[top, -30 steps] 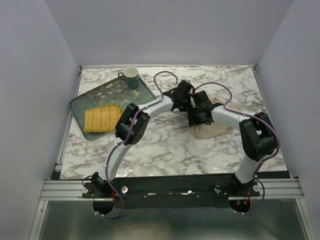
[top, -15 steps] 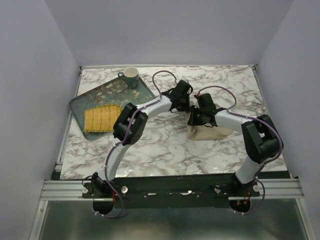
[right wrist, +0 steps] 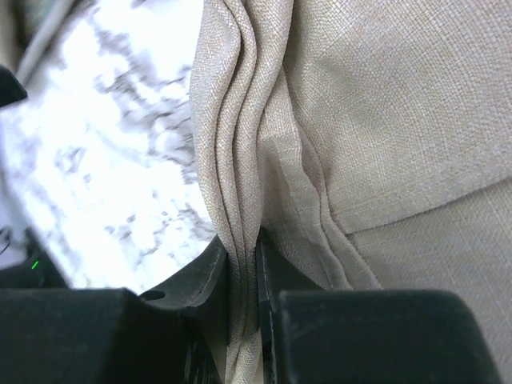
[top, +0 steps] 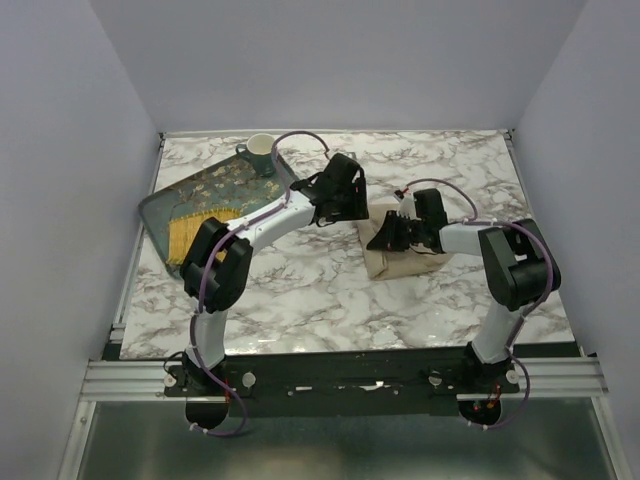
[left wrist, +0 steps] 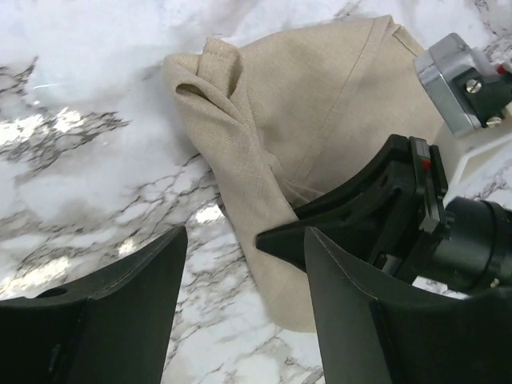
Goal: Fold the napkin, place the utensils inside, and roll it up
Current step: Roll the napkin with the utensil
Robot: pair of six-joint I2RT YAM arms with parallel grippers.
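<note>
1. The napkin (top: 408, 262) is plain beige woven cloth, soft and matte. It is folded into a thick bundle with several layers stacked along its left edge and a stitched hem. It lies on the glossy white counter (top: 300, 290), which is veined in grey.
2. Left of the napkin and farther back is a dark teal rectangular tray (top: 215, 185) with a pale blossom print. A ribbed yellow mat (top: 185, 238) lies on its near end, and a round teal cup (top: 262, 152) stands at its far corner.
3. Count: one napkin, one tray, one mat, one cup, two arms.
4. The right pincer (right wrist: 240, 260) is pressed together on the napkin's bunched left edge, with the layers squeezed between its black fingers. Its arm bends at an elbow right of the napkin, and the forearm lies low across the cloth.
5. The left pincer (left wrist: 244, 236) is spread wide and holds nothing. It is over bare counter just beside the napkin's left edge. Its arm bends well left of the napkin, with the forearm reaching toward it.
</note>
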